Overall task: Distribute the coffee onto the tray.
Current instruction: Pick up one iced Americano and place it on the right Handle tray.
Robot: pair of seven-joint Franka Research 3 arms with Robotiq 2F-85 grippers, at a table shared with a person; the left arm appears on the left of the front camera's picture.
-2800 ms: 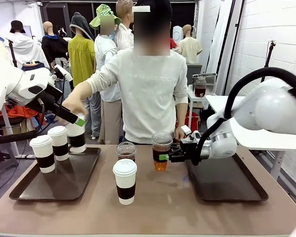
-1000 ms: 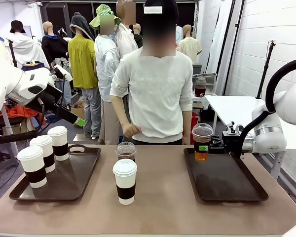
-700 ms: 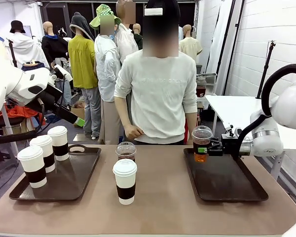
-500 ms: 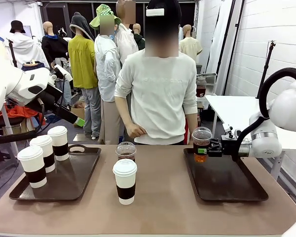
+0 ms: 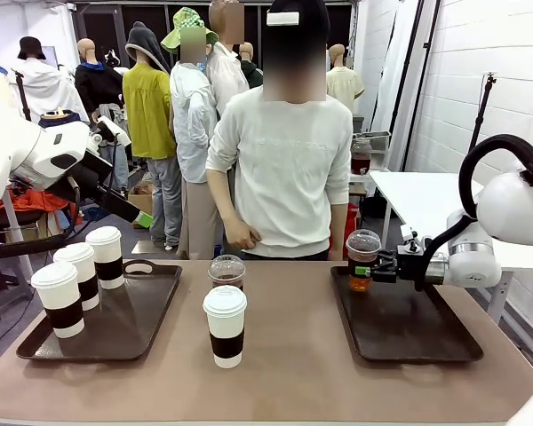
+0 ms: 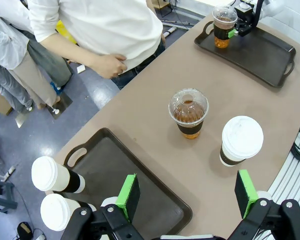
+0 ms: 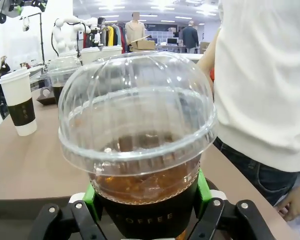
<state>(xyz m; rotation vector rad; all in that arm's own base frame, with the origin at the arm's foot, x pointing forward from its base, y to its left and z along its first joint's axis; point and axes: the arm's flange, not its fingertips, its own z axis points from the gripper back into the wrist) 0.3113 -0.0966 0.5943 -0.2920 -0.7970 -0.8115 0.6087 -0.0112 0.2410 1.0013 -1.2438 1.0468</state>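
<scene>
My right gripper (image 5: 366, 269) is shut on a clear dome-lidded cup of iced coffee (image 5: 362, 259), held upright at the far left corner of the right dark tray (image 5: 409, 333). I cannot tell whether the cup touches the tray. In the right wrist view this cup (image 7: 137, 145) sits between the green pads (image 7: 204, 192). A second iced coffee (image 5: 226, 271) and a white paper cup (image 5: 225, 325) stand mid-table. Three paper cups (image 5: 77, 275) stand on the left tray (image 5: 124, 328). My left gripper (image 6: 186, 192) hangs open above that tray's near side and shows high at the left (image 5: 144, 218).
A person in a white sweater (image 5: 284, 169) stands at the table's far edge, one hand (image 6: 110, 65) held near the waist. Clothed mannequins stand behind. The right tray's middle and near half are bare, as is the left tray's right half (image 6: 135, 165).
My right gripper carried the iced coffee from mid-table to the right tray's far left corner and sank slightly. The person set a third paper cup on the left tray and withdrew.
</scene>
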